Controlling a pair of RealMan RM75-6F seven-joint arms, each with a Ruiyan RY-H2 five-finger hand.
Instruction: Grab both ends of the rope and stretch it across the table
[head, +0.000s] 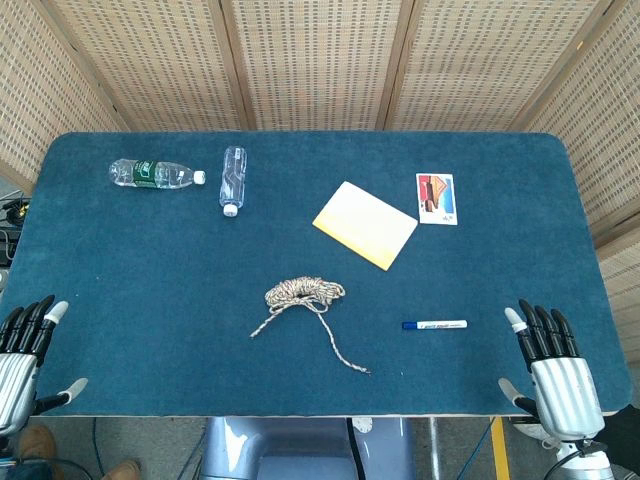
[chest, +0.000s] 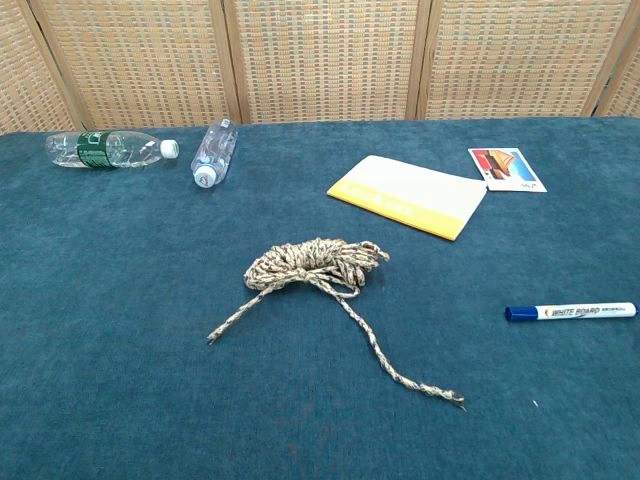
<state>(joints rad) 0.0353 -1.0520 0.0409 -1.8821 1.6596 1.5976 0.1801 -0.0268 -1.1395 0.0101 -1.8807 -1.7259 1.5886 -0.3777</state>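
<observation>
Hands open — marker beside rope, bottles far.

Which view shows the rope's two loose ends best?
Chest view: the rope is large, and both frayed tips trailing from the coil toward the near edge are clear. Head view shows the whole rope smaller; tips visible but fine detail lost.

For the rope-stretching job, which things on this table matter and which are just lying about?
Belongs to the job:
- rope, bundled, both ends trailing loose
- left hand and right hand, both empty at the near table edge

Just lying about:
- green-label bottle
- clear bottle
- yellow notepad
- picture card
- whiteboard marker
</observation>
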